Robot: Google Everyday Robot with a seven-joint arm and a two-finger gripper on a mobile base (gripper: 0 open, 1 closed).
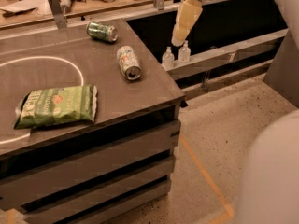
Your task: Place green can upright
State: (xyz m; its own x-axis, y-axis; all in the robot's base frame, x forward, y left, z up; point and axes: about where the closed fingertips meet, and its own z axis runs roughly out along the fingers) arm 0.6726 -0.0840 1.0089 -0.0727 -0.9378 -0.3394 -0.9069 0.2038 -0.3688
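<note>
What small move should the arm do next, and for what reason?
Probably carry the gripper left and over the table, toward the green can. That can lies on its side near the far edge, while the gripper hangs beyond the table's right edge, above two small bottles, apart from it.
</note>
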